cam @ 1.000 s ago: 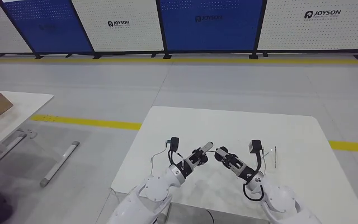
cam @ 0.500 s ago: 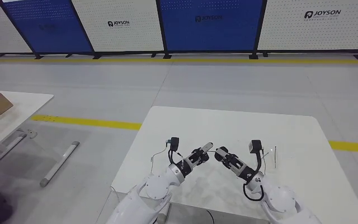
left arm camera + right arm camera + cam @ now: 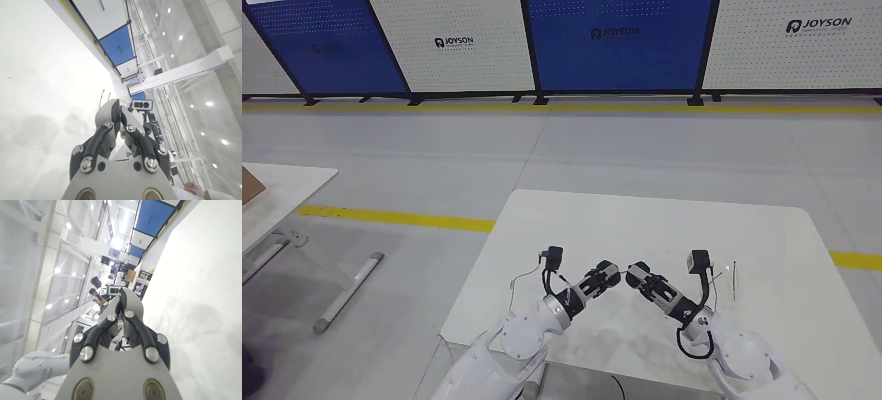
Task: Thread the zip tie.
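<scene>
Top view: left gripper (image 3: 613, 268) and right gripper (image 3: 633, 270) sit tip to tip above the white table (image 3: 662, 215). There is a small gap between the two sets of tips, so they are not touching. Both sets of jaws look closed from here. Zip ties (image 3: 734, 278) are thin dark strips lying flat on the table. They sit out past the right gripper's wrist, on the side away from the left jaws, well apart from both sets of tips.

Left wrist view: left gripper (image 3: 120, 107) has its jaws pressed together, pads meeting along their length. Can't tell if anything thin is pinched between them. Two zip ties (image 3: 102, 96) lie side by side on the table (image 3: 47, 75) beyond the fingertips, with their small heads at the ends far from the jaws. The near ends are hidden behind one finger.

Right wrist view: right gripper (image 3: 121, 299) also has its jaws closed, ribbed pads face to face. Can't tell whether they grip anything. The table (image 3: 198, 275) runs alongside one finger, with some faint marks on it near the jaws.
</scene>
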{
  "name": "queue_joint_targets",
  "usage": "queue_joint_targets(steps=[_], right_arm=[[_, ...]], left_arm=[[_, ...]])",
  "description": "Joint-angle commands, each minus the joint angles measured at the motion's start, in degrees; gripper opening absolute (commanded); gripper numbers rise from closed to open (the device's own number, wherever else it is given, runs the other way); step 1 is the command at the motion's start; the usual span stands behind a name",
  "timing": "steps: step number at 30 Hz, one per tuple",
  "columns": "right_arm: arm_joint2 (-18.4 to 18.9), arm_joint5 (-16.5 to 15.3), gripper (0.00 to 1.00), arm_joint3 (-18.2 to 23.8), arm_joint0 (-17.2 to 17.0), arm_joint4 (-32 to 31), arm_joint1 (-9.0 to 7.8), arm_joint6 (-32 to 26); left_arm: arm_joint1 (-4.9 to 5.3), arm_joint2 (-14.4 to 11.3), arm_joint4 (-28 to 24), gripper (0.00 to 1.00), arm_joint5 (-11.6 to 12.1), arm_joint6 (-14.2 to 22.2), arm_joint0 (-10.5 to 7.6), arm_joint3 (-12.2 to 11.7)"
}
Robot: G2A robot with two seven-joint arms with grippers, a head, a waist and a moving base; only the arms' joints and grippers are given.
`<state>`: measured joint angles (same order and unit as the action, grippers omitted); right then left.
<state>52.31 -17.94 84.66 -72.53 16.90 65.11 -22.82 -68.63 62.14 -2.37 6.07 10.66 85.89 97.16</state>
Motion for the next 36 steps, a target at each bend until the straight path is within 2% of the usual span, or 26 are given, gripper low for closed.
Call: queue_joint_targets(steps=[1,3,4,5,7,9,10,12,13,14,21,22,23,36], right_arm=[[0.0,0.0,0.0,0.0,0.0,0.0,0.0,0.0],[0.0,0.0,0.0,0.0,0.0,0.0,0.0,0.0],[0.0,0.0,0.0,0.0,0.0,0.0,0.0,0.0],[0.0,0.0,0.0,0.0,0.0,0.0,0.0,0.0],[0.0,0.0,0.0,0.0,0.0,0.0,0.0,0.0],[0.0,0.0,0.0,0.0,0.0,0.0,0.0,0.0],[0.0,0.0,0.0,0.0,0.0,0.0,0.0,0.0],[0.0,0.0,0.0,0.0,0.0,0.0,0.0,0.0],[0.0,0.0,0.0,0.0,0.0,0.0,0.0,0.0],[0.0,0.0,0.0,0.0,0.0,0.0,0.0,0.0],[0.0,0.0,0.0,0.0,0.0,0.0,0.0,0.0],[0.0,0.0,0.0,0.0,0.0,0.0,0.0,0.0],[0.0,0.0,0.0,0.0,0.0,0.0,0.0,0.0],[0.0,0.0,0.0,0.0,0.0,0.0,0.0,0.0]], left_arm=[[0.02,0.0,0.1,0.0,0.0,0.1,0.06,0.1],[0.04,0.1,-0.5,0.01,0.0,0.5,0.17,0.3],[0.06,0.2,-0.8,0.61,0.0,0.7,0.21,0.4],[0.08,0.3,-1.0,0.78,0.0,0.9,0.24,0.5],[0.13,0.5,-1.2,0.85,0.1,1.1,0.36,0.6],[0.17,0.6,-1.6,0.8,0.2,1.5,0.42,0.6],[0.19,0.7,-1.9,0.83,0.3,1.8,0.47,0.6],[0.23,0.9,-2.1,0.73,0.4,2.1,0.52,0.7],[0.25,0.9,-2.1,0.64,0.5,2.2,0.54,0.6],[0.27,0.9,-2.0,0.47,0.5,2.3,0.58,0.6],[0.3,0.7,-1.4,0.16,0.7,2.2,0.58,0.6],[0.29,0.7,-1.4,0.05,0.6,2.1,0.54,0.6],[0.28,0.6,-1.3,0.0,0.6,2.1,0.49,0.5],[0.32,0.4,-0.8,0.0,0.7,2.0,0.33,0.6]])
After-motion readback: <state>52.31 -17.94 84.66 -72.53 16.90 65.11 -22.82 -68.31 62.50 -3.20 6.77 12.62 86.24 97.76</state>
